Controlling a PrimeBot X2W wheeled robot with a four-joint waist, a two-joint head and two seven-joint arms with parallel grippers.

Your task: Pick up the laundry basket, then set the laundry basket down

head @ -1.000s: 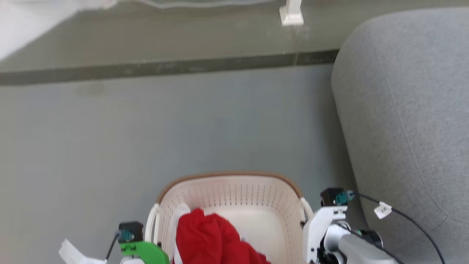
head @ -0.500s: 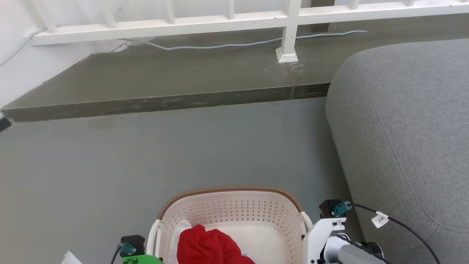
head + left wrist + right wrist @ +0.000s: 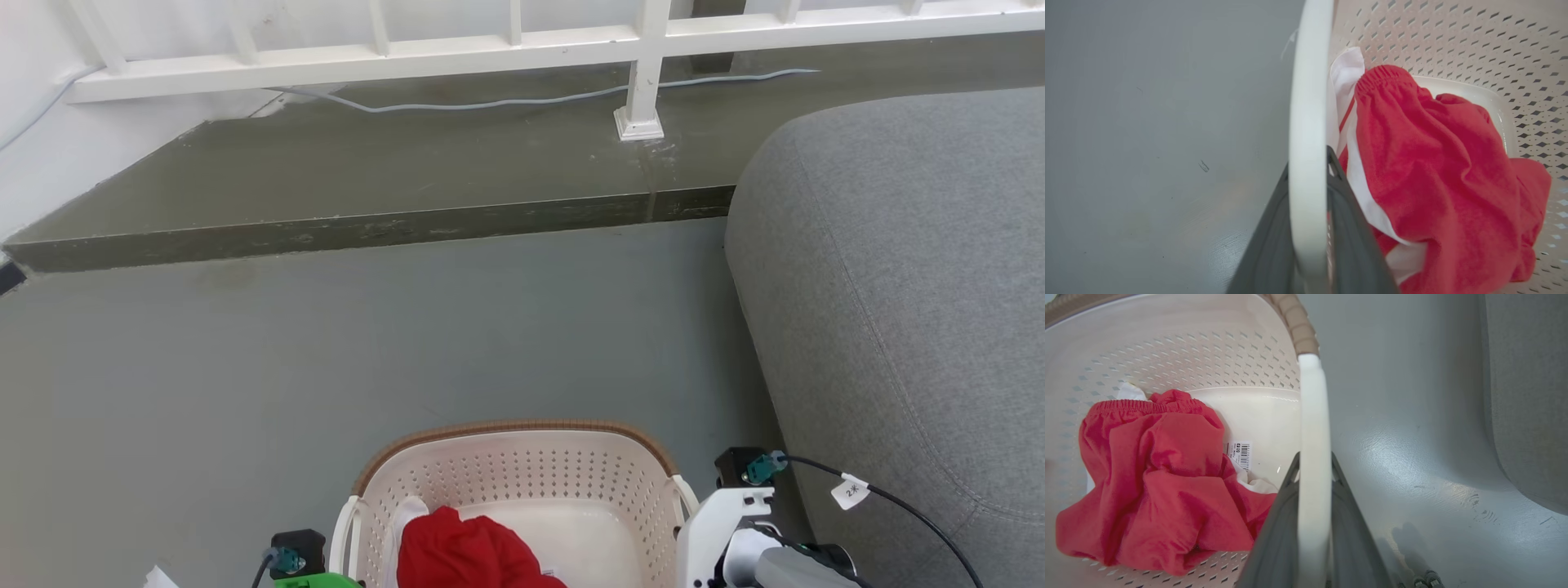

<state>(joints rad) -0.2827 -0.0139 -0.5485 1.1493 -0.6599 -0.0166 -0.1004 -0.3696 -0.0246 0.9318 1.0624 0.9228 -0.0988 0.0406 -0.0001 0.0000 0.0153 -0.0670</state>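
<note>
1. My left pincer point(image 3: 1308, 171) is clamped on the left handle point(image 3: 1308, 102) of the laundry basket point(image 3: 522, 474), one dark finger on each side of the white bar.
2. My right pincer point(image 3: 1314, 457) grips the right handle point(image 3: 1312, 416) the same way.
3. The left wrist view shows a red garment point(image 3: 1433, 163) heaped against the basket's left wall, with a white cloth point(image 3: 1347, 69) tucked behind it.
4. The right wrist view adds a barcode label point(image 3: 1240, 451) on the bare basket bottom beside the garment. It also shows the brown woven rim point(image 3: 1298, 326) ending where the handle starts.
5. From the head view, the basket sits mouth up between my forearms, over the grey floor point(image 3: 326, 343). Whether it touches the floor I cannot tell.
6. Its handles face left and right and its far wall runs roughly parallel to the floor's far edge. Its near part is cut off, so I cannot tell the long axis.
7. A grey sofa point(image 3: 898, 286) is near on the basket's right.
8. Well beyond, a dark step point(image 3: 367, 229) bounds the floor, carrying a pale cable point(image 3: 531, 100) and a white railing point(image 3: 490, 49).
</note>
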